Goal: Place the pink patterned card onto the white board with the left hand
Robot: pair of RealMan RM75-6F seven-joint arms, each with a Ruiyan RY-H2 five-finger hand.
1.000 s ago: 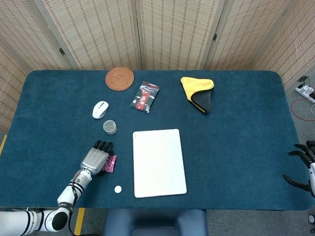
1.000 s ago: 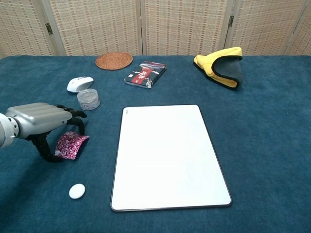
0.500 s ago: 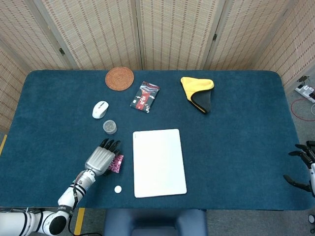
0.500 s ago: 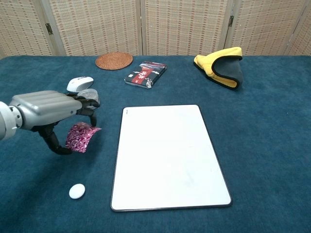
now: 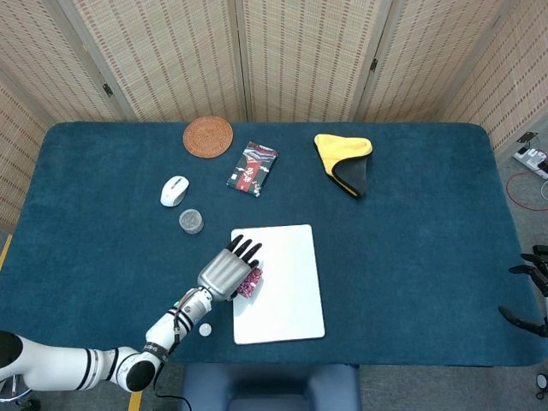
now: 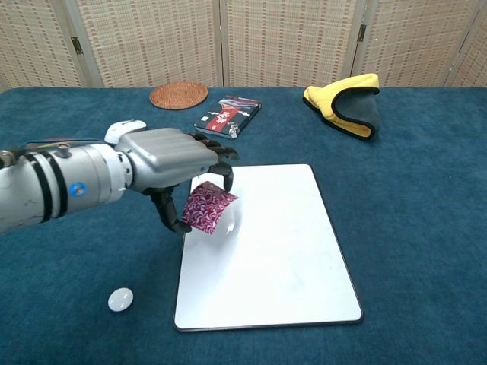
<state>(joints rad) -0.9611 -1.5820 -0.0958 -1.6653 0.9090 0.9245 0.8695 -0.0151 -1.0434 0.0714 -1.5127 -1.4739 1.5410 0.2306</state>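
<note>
The pink patterned card point(image 6: 208, 207) is being gripped by the left hand point(image 6: 169, 163), carried rightward since earlier, now over the white board point(image 6: 289, 251); the right hand point(image 5: 533, 291) is resting spread and empty.

The left hand point(image 6: 171, 163) holds the pink patterned card point(image 6: 208, 208) between thumb and fingers, so nearly the whole card shows. In the head view much of the card shows beside the hand. The right hand point(image 5: 533, 291) is cut off by the picture's edge. It is too small to tell how its fingers lie. The chest view misses it.
</note>
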